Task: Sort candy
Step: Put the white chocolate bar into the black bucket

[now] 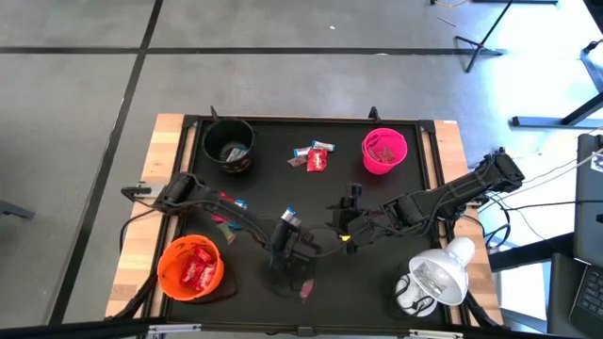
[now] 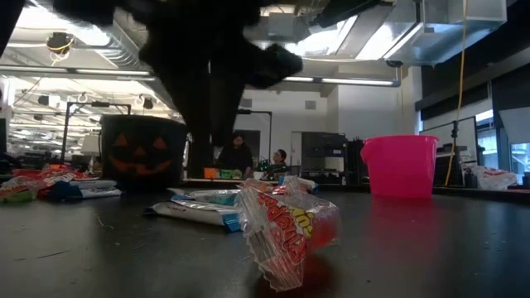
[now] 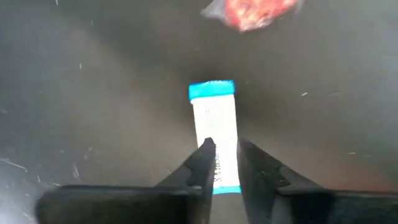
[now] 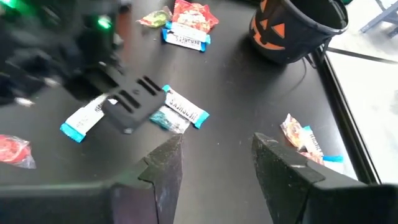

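Only the low view shows the room: ceiling lights and two people beyond the black table [image 1: 273, 132]. The left gripper [image 3: 225, 163] hovers over a blue-and-white candy [image 3: 214, 118] on the table, a red candy [image 3: 255, 12] nearby. The right gripper [image 4: 214, 163] hovers mid-table, fingers apart, empty.

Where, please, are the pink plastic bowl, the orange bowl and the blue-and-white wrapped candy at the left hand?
pink plastic bowl [image 1: 399, 151]: high view, rim.
orange bowl [image 1: 163, 266]: high view, rim.
blue-and-white wrapped candy [image 3: 214, 124]: left wrist view, wrapper's middle.
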Robot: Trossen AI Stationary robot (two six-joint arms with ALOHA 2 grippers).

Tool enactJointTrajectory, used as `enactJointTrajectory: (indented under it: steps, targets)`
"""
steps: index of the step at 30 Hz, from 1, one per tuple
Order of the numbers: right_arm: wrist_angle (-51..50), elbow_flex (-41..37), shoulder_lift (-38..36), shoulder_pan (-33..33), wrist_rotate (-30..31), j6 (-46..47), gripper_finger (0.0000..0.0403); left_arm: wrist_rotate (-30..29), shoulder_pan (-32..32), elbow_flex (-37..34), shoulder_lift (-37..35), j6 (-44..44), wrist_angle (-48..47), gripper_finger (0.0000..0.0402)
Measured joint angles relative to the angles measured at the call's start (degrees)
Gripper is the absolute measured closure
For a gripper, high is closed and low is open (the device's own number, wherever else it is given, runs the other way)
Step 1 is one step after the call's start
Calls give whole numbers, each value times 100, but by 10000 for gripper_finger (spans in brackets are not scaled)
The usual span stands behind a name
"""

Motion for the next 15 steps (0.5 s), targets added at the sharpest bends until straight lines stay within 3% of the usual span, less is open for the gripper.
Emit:
enactJointTrajectory:
  steps: [8,15]
  targets:
    - [-4,0,0,0,-3,0,214,-5,201,-915,-1,-110,849,242]
    - [-28,0,0,-2,-1,-4,214,228,247,-1375,-33,-192,1315,201]
